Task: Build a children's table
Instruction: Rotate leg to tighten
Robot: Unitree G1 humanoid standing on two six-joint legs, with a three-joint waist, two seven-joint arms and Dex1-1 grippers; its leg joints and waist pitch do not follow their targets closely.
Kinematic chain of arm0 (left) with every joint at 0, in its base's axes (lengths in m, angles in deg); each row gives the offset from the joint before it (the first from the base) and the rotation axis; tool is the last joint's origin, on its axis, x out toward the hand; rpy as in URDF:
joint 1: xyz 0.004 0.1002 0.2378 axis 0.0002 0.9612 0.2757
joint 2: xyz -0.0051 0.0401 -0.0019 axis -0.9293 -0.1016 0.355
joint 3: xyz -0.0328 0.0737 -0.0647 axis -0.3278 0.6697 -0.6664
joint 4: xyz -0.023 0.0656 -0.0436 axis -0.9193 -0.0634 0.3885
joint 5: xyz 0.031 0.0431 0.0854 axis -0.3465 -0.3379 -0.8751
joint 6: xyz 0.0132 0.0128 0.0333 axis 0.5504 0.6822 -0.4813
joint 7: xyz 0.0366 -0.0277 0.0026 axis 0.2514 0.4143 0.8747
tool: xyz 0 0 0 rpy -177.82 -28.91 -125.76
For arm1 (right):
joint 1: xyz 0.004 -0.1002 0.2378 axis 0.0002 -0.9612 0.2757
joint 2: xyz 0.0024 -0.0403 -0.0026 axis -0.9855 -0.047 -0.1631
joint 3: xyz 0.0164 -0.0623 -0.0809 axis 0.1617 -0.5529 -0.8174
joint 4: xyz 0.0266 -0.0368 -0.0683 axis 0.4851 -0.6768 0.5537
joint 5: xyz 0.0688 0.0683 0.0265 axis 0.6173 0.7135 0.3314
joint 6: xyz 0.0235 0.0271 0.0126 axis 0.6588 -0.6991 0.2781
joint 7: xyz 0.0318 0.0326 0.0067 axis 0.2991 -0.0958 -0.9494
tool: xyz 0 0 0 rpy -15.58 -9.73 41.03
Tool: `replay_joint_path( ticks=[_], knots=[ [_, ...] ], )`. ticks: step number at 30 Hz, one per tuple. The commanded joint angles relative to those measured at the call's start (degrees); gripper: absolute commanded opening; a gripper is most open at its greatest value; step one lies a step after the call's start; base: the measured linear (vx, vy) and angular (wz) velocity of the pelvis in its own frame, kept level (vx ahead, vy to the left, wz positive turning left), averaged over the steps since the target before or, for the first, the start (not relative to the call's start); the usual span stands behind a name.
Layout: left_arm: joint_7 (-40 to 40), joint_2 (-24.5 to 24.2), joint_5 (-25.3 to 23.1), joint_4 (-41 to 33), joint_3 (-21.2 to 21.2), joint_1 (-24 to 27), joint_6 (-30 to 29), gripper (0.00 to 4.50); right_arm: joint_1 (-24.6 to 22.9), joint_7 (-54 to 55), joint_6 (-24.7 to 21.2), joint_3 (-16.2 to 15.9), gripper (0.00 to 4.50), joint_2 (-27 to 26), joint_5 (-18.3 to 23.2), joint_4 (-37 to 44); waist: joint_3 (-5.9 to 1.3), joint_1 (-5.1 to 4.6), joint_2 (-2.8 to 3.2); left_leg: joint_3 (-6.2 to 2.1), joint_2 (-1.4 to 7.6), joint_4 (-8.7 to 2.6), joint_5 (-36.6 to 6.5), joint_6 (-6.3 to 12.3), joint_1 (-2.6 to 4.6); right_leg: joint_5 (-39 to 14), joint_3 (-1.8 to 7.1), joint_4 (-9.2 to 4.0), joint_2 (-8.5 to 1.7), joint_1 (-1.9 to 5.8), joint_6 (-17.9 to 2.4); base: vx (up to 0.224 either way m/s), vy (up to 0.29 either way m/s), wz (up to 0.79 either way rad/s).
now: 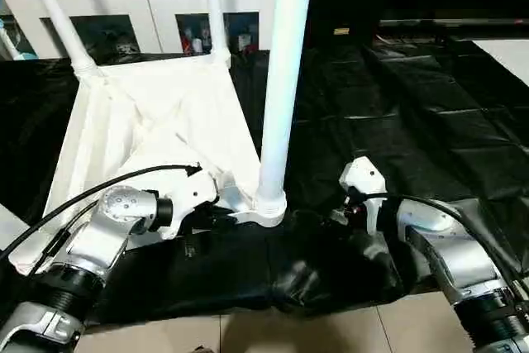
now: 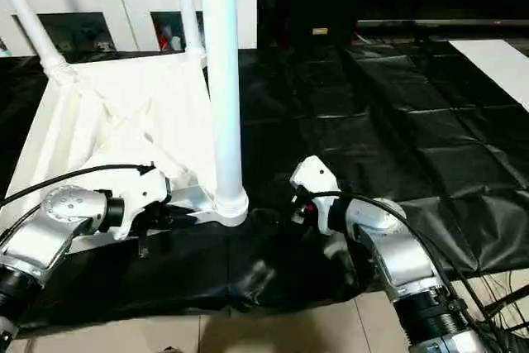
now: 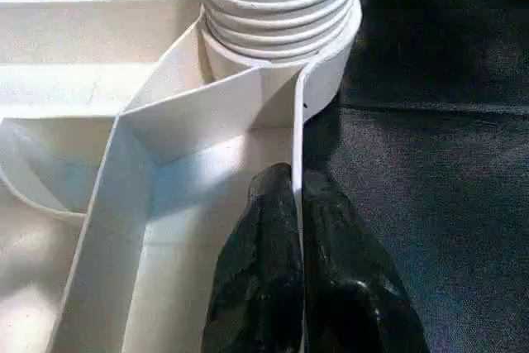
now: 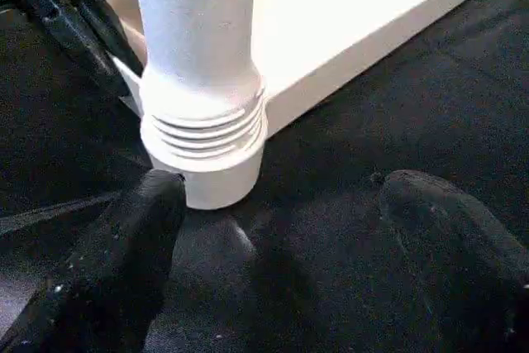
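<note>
Left wrist view: left gripper (image 3: 299, 237) pinched tight on the thin rim wall of the upturned children's table (image 1: 149, 134), one finger inside the rim, one outside, just short of the corner socket. Near leg (image 1: 283, 80) stands upright in that socket. Right gripper (image 4: 281, 229) spread wide, holding nothing, the leg's ribbed base just beyond its fingertips, over the black cloth (image 1: 397, 121).

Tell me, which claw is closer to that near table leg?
Left. The left claw pinches the tabletop's rim wall right beside the near leg. The right claw is open, close beside that leg's base but apart from it.
</note>
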Motion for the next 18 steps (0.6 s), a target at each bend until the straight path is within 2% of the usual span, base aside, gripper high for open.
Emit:
replay_joint_path(
  ticks=[1, 2, 4, 7, 11, 12, 16, 17, 18],
  knots=[
    [-1.11, 2.50, 1.84, 1.43, -1.18, 0.54, 0.68, 0.03, 0.47, 0.92, 0.77, 1.84, 4.14, -0.63, 0.88, -0.29, -3.13, -0.20, 0.09, -1.14, 2.06, -4.56, -14.93, 1.02, 0.33, -12.91, 2.46, -4.30, -3.36, 2.35, -12.19, 0.000, 0.000, 0.00],
    [-1.41, 3.21, 2.45, 1.52, -1.58, 0.57, 0.91, 0.03, 0.57, 1.20, 0.78, 2.04, 4.14, -0.94, 1.12, -0.39, -3.17, -0.13, 0.11, -1.15, 2.04, -4.52, -14.92, 1.03, 0.35, -13.19, 2.46, -4.33, -3.41, 2.35, -12.11, 0.000, 0.000, 0.00],
    [-2.20, 4.68, 2.43, 2.27, -1.29, 0.21, 1.53, 0.03, 1.00, 2.95, 1.36, 2.82, 4.14, -2.23, 1.42, -1.34, -3.00, -0.19, -0.28, -1.09, 1.97, -4.51, -14.64, 1.42, 0.24, -14.31, 2.49, -4.47, -3.38, 2.29, -11.58, 0.000, 0.000, 0.00],
    [-3.49, 6.29, 1.42, 3.15, -0.30, -0.46, 1.64, 0.03, 1.42, 5.22, 1.83, 3.82, 4.14, -3.64, 1.61, -2.42, -2.99, -0.15, -0.05, -1.10, 1.96, -4.52, -14.55, 1.49, 0.33, -16.52, 2.51, -4.69, -3.44, 2.10, -10.97, 0.000, 0.000, 0.00],
    [-4.23, 8.20, 0.58, 4.39, 0.73, -1.71, 1.95, 0.03, 1.42, 5.21, 1.44, 3.72, 4.14, -4.13, 1.86, -2.21, -2.84, -0.10, -0.13, -1.04, 1.93, -4.56, -13.76, 2.01, 0.32, -15.39, 2.53, -4.72, -3.26, 2.01, -10.49, 0.000, 0.000, 0.00],
    [-4.31, 8.97, 0.45, 4.73, 0.81, -2.15, 2.00, 0.03, 1.26, 4.79, 1.44, 3.51, 4.14, -4.11, 1.86, -1.86, -2.72, -0.08, -0.35, -1.01, 1.94, -4.55, -13.75, 2.19, 0.26, -15.40, 2.57, -4.72, -3.32, 2.00, -10.43, 0.000, 0.000, 0.00],
    [-4.08, 10.47, -1.00, 6.43, 1.80, -3.45, 2.49, 0.03, 0.68, 2.60, 2.14, 2.56, 4.14, -3.61, 1.69, -1.03, -2.55, 0.02, -0.17, -1.07, 1.97, -4.66, -14.12, 2.53, 0.21, -17.35, 2.57, -4.98, -3.40, 1.95, -9.86, 0.000, 0.000, 0.00],
    [-4.03, 10.42, -1.84, 7.07, 2.46, -3.72, 2.86, 0.03, 0.86, 2.14, 2.53, 2.37, 4.14, -3.60, 1.66, -1.28, -2.53, 0.05, -0.22, -1.05, 1.99, -4.66, -14.26, 2.61, 0.29, -17.56, 2.57, -5.07, -3.37, 1.86, -9.72, 0.000, 0.000, 0.00],
    [-4.02, 10.33, -2.28, 7.44, 2.83, -3.86, 3.02, 0.03, 1.11, 1.95, 2.74, 2.27, 4.14, -3.66, 1.75, -1.59, -2.29, 0.03, 0.02, -1.01, 2.05, -4.76, -15.34, 2.52, 0.45, -18.37, 2.64, -5.33, -3.34, 1.56, -9.54, 0.000, 0.000, 0.00]
  ],
)
